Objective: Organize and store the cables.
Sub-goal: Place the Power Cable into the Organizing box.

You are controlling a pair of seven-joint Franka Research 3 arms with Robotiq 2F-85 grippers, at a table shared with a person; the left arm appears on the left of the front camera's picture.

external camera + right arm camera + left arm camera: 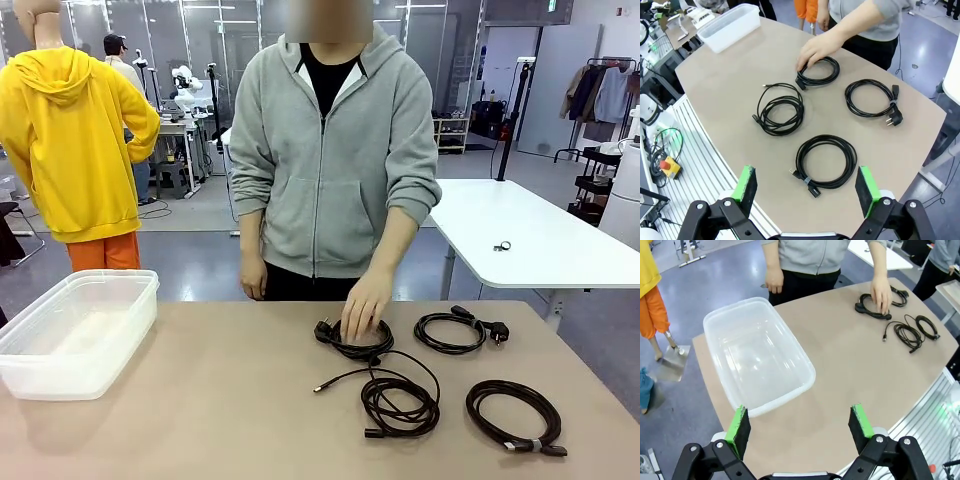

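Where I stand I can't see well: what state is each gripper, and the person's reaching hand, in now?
Left gripper: open, empty.
Right gripper: open, empty.
Person's hand: on a coiled cable.

Right gripper (805, 186) jaws spread, near tied cable coil (826, 140); beyond it loose coil (800, 114), plugged coil (848, 98), farthest coil (836, 70) under person's hand (815, 50).

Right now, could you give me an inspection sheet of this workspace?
Surface: tan tabletop, no spills seen.
Job's things: four coiled thin black cables; clear plastic bin, holding no cable.
Clutter: nothing seen.
End effectors: left end effector open, facing bin; right end effector open, facing cables.
Cables: at least two coils tied; person's hand on another coil.
Surroundings: person in grey hoodie across table; white table behind.
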